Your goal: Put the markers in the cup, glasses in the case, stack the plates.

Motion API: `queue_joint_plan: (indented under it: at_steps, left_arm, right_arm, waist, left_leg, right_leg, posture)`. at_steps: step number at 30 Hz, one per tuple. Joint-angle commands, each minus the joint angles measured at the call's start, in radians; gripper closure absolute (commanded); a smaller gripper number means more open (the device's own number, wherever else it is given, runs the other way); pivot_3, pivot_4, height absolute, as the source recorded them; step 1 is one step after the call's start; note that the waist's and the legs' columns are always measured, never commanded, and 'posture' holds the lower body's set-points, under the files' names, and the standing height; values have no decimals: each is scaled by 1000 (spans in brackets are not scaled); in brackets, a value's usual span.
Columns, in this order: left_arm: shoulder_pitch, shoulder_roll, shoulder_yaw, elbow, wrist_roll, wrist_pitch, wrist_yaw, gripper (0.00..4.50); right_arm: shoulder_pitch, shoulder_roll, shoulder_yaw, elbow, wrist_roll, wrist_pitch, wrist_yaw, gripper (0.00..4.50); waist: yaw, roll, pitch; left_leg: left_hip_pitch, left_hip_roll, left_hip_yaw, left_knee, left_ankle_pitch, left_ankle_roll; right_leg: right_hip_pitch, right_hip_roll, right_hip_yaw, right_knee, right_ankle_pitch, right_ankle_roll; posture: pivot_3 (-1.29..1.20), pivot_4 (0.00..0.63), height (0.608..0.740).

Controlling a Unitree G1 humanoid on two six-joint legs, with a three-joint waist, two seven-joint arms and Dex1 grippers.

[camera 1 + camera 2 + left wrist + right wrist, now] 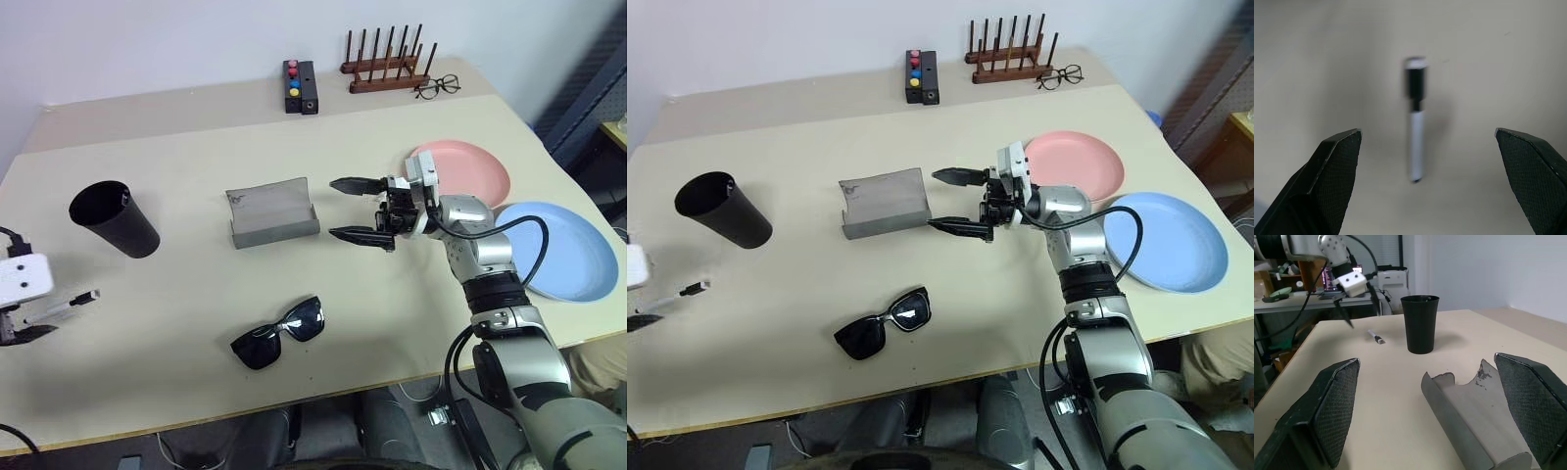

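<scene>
A white marker with a black cap (1415, 117) lies flat on the table near its left edge. My left gripper (1426, 133) hangs open just above it, a finger on either side. The black cup (113, 217) stands upright behind the marker. The grey case (272, 212) sits open at mid-table. My right gripper (338, 208) is open and empty, level, pointing at the case from its right without touching it. The black sunglasses (279, 333) lie unfolded near the front edge. The pink plate (470, 166) and the blue plate (563, 255) lie side by side on the right.
At the table's back stand a black box with coloured buttons (301, 86) and a wooden peg rack (387, 61), with wire-framed eyeglasses (438, 86) beside it. A bench with equipment (1283, 293) stands beyond the table's left end.
</scene>
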Motion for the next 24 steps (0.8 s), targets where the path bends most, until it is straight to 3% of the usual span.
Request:
queue_joint_plan:
  at_steps: [1,11,24]
  left_arm:
    - [-36,7,-43,-20,15,67,0,38]
    - [-309,0,-321,97,113,125,31,38]
    - [-431,21,-443,183,160,93,-15,38]
  right_arm:
    - [-12,5,-8,-61,11,4,-9,0]
    - [22,5,-8,-121,17,30,-42,0]
    - [71,-20,-24,-192,29,64,-75,0]
  waist:
    - [0,0,0]
    - [2,-1,0]
    - [1,-1,0]
  left_leg:
    - [0,0,0,0,0,0]
    - [0,0,0,1,0,0]
    - [-2,0,2,4,0,0]
  right_leg:
    - [0,0,0,0,0,0]
    - [-1,0,0,2,0,0]
    - [-4,0,-1,10,0,0]
  posture:
    - [0,150,740]
    - [0,150,740]
    - [0,150,740]
